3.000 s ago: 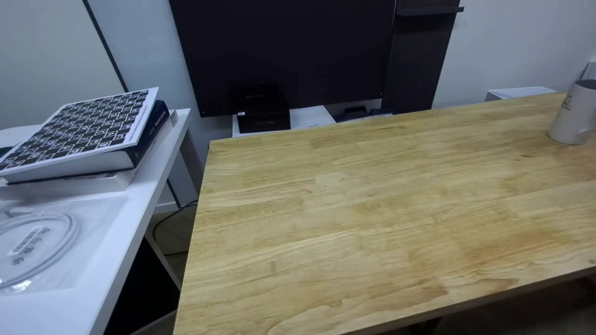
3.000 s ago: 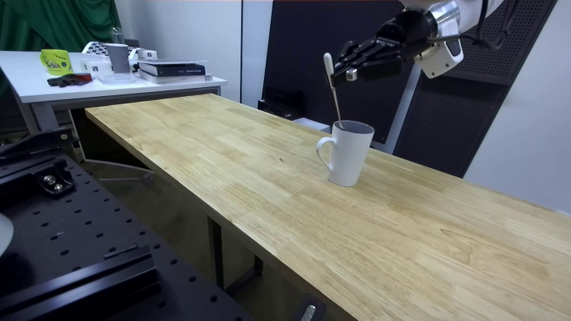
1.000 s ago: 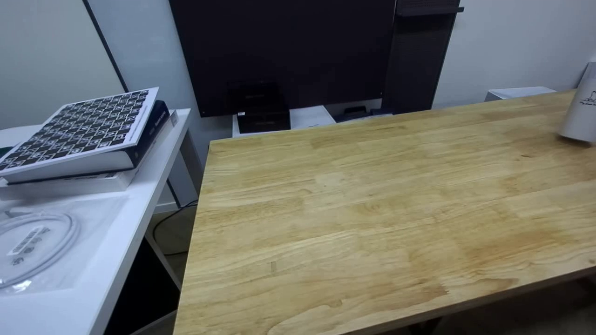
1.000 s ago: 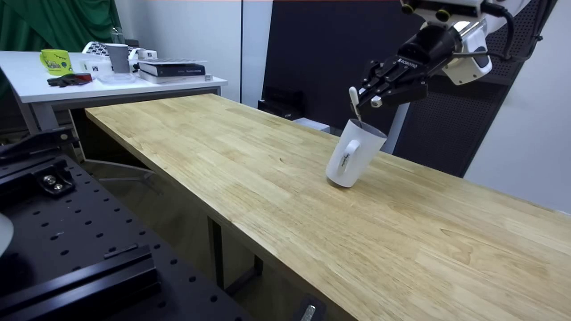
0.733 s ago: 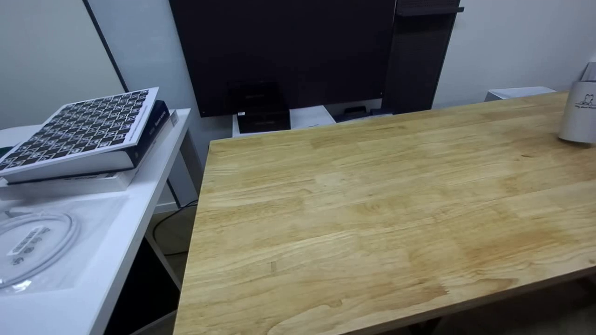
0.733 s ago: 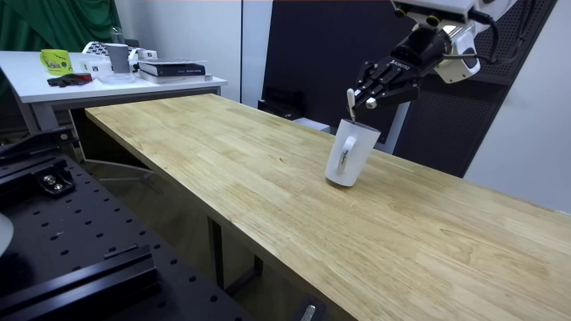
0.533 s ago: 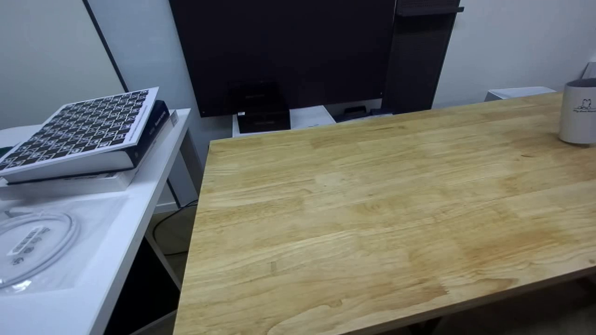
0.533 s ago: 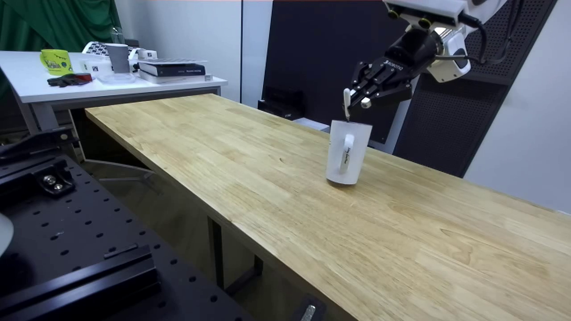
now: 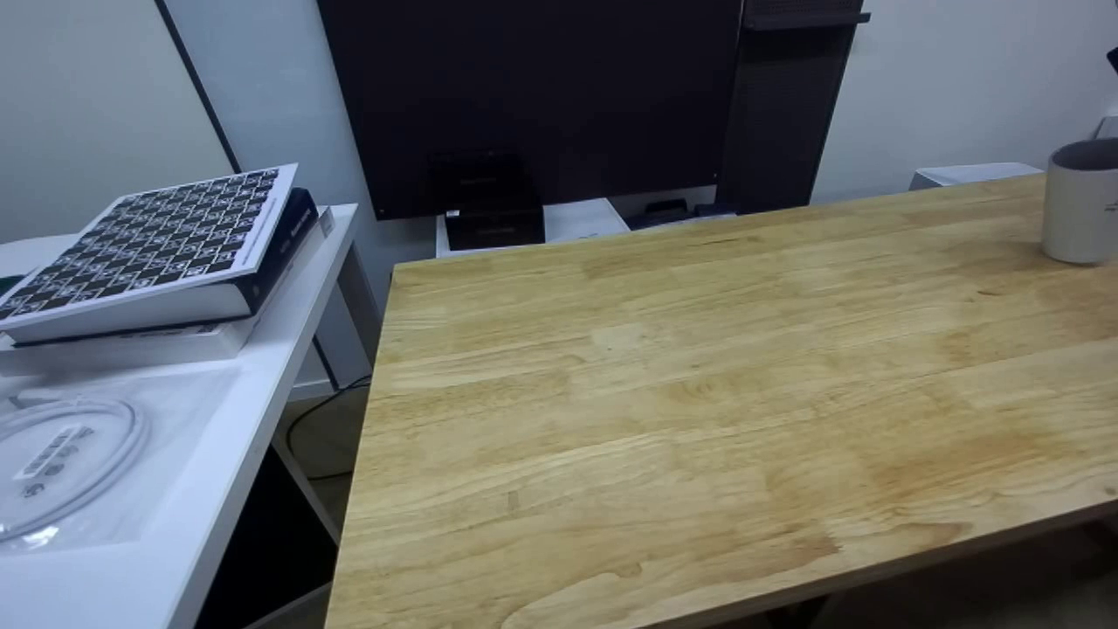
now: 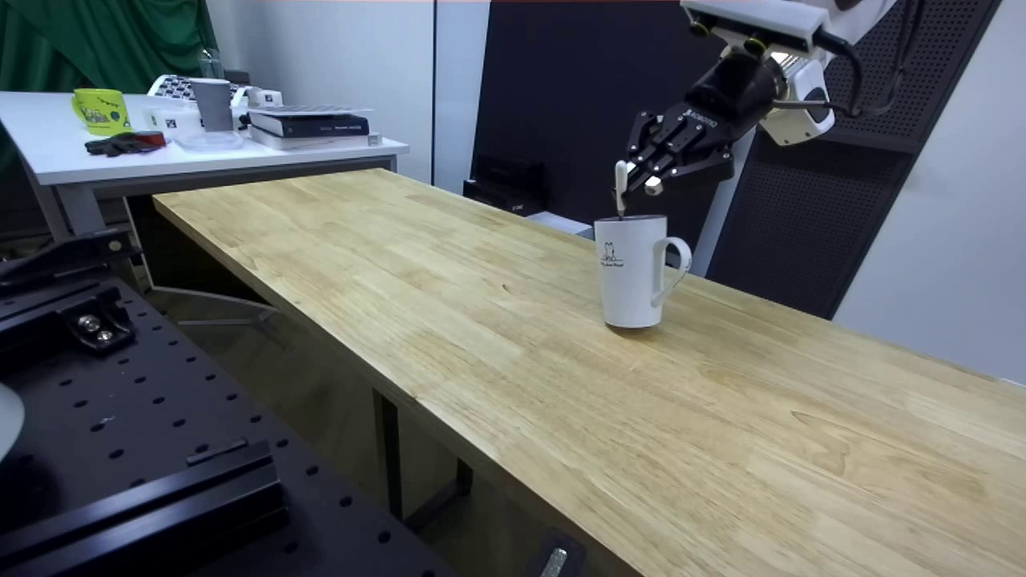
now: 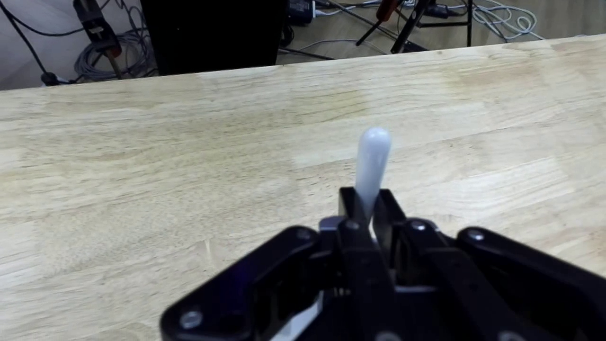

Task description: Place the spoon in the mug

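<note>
The white mug [image 10: 629, 276] with a small printed drawing stands almost upright on the wooden table [image 10: 481, 320], its handle to the right in an exterior view. It also shows at the right edge of an exterior view [image 9: 1076, 214]. The spoon [image 10: 620, 186] has a white handle, which sticks up out of the mug; its lower part is hidden inside the mug. My gripper [image 10: 633, 178] is just above the mug's rim, shut on the spoon's handle. In the wrist view the fingers [image 11: 367, 201] clasp the white handle [image 11: 373, 158], its rounded end pointing away.
A white side table [image 10: 80, 160] beyond the far end holds a green mug [image 10: 102, 110], a grey cup [image 10: 212, 104] and books [image 10: 309, 126]. A black perforated bench [image 10: 184, 433] stands beside the wooden table. A dark panel [image 10: 593, 104] stands behind.
The mug has turned, its handle swinging from left to right in an exterior view, and has gone from tilted to almost upright. My gripper is lower than 3 seconds ago, with the spoon deeper in the mug.
</note>
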Available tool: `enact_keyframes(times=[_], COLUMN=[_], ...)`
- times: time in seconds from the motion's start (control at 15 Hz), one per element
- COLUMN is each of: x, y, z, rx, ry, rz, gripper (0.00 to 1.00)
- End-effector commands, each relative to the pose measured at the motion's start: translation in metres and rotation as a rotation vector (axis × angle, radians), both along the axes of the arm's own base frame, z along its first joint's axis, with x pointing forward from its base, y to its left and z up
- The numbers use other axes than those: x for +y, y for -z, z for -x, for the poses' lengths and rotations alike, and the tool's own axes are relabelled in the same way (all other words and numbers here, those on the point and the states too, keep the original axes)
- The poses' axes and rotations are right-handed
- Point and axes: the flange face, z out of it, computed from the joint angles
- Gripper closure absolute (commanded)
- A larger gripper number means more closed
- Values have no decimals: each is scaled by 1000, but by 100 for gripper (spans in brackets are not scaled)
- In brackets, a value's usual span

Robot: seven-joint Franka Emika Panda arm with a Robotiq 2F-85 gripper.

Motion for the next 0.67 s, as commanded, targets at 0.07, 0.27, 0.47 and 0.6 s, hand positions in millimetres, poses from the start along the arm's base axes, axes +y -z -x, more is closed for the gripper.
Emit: enact_keyframes(times=[0.07,0.27,0.47,0.6], x=[-2,-2,-1,1], y=[0,0,0,1], z=[-4,-4,-6,-6], rx=[-24,-28,-39,-41], ry=[-13,-16,-19,-23], rz=[4,3,8,8], gripper=[97,57,37,23])
